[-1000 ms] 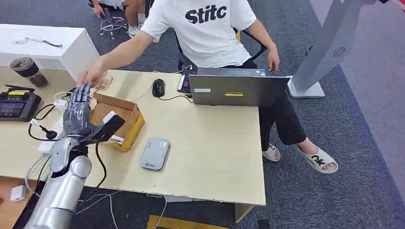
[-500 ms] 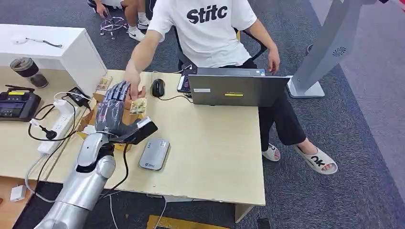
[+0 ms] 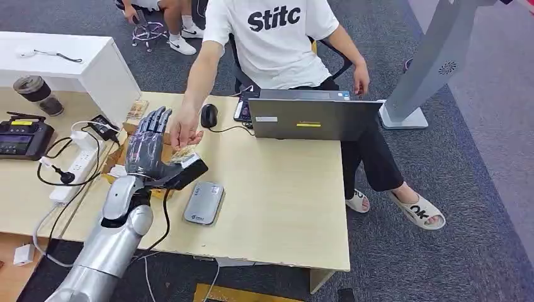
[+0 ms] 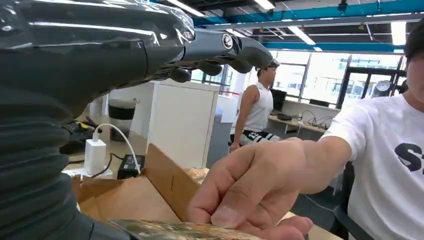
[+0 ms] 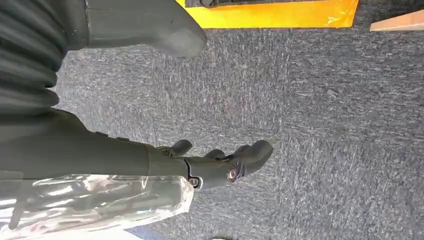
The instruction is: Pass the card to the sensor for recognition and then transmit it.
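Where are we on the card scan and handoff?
Scan: can't tell from this moment; the grey sensor lies on the desk beside the left hand. In hand: the person's hand pinches the card at the left hand's thumb. Left: the card being let go.

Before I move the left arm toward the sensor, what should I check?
1. Card at the left hand: ok. The card lies at its thumb side.
2. Left hand's grip on the card: cannot tell. The fingers are spread upward, and the thumb's contact with the card is hidden.
3. Person has let go: not ok. The person's hand pinches the card.
4. Sensor reachable: ok. The grey sensor lies uncovered on the table, near the left hand.
5. Right hand out of the way: ok. It hangs over the carpet and holds nothing.
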Controlling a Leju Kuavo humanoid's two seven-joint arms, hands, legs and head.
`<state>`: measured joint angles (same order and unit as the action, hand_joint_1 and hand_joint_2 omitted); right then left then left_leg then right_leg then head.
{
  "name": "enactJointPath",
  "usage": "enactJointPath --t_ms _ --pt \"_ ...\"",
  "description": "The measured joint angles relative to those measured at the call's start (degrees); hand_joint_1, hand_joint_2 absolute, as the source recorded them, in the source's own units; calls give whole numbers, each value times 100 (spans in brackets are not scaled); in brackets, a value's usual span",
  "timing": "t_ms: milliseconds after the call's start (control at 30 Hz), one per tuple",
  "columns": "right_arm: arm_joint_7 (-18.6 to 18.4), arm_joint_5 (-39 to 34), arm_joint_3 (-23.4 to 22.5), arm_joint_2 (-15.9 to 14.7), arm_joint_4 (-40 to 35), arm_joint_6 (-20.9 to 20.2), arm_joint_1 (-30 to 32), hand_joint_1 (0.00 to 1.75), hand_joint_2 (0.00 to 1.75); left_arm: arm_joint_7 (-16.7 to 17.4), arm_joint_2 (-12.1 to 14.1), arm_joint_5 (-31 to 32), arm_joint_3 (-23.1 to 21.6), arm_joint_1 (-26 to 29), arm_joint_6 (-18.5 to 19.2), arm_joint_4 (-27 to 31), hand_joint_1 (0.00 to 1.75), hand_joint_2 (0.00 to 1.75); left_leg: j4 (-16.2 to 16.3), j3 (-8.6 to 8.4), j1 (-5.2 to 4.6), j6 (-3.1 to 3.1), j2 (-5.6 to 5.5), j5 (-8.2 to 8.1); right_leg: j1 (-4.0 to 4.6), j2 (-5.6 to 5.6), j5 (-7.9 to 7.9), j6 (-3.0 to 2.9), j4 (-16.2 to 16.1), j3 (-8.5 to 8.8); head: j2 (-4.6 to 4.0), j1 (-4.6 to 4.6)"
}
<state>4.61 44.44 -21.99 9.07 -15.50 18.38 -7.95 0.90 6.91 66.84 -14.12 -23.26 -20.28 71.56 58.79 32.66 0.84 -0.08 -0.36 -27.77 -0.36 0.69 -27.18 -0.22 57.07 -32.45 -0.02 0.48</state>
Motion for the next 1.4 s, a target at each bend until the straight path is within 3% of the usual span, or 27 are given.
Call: enactJointPath --t_ms 33,967,1100,1400 --pt "4 0 0 0 0 2 0 0 175 -13 0 -15 0 0 0 0 175 175 0 0 0 0 0 0 0 0 0 0 0 0 0 0" --pt "24 29 0 0 0 35 9 0 175 -190 26 -160 0 146 26 -9 175 175 0 1 0 0 0 0 0 0 0 0 0 0 0 0" --pt "22 98 0 0 0 33 10 0 175 -374 50 -116 -48 297 234 -13 175 175 0 1 0 0 0 0 0 0 0 0 0 0 0 0" --pt "22 98 0 2 2 35 12 0 175 -382 55 -39 -395 663 487 -22 175 175 0 3 0 0 0 -1 0 -2 -1 0 -1 -2 0 0"
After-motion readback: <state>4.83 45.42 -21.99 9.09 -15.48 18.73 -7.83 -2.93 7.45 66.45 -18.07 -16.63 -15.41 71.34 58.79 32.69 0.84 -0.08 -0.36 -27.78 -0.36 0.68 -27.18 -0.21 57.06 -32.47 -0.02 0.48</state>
